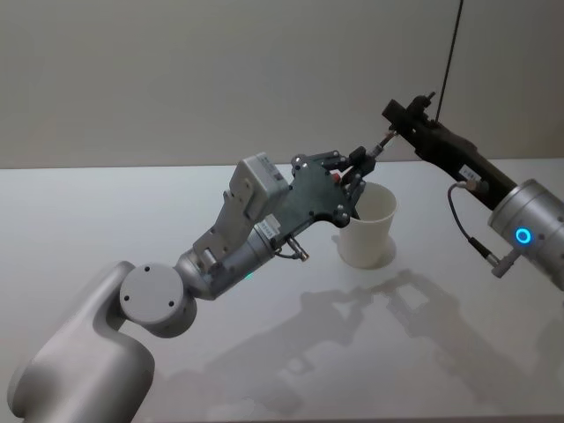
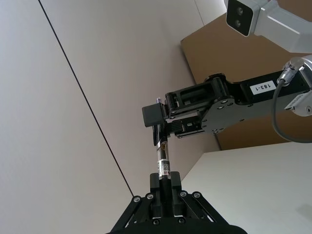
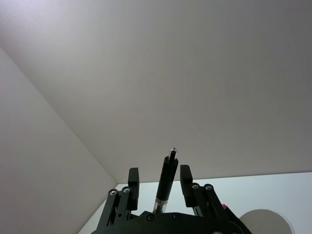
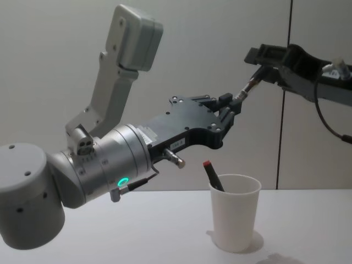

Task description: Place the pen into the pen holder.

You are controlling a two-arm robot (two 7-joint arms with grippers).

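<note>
Pen (image 2: 163, 158): slim, dark, labelled barrel, clamped by left gripper (image 2: 165, 183) fingers; right gripper (image 3: 160, 183) fingers spread around it.

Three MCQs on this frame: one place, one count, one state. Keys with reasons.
1. Where is the slim black-and-silver pen?
A. Flat on the table
B. In mid-air between the two grippers
C. Inside the cup

2. How many pens stand in the plain white paper cup?
A. None
B. One
C. Three

3. How do the right gripper's fingers stand?
A. Open
C. Clamped on the cup rim
B. Shut on the pen

Answers:
1 B: the chest view shows the black-and-silver pen spanning from the left gripper, which is shut on it, up to the right gripper.
2 B: a single red-tipped black pen leans inside the white paper cup.
3 A: the right wrist view shows a gap on both sides of the pen.
</note>
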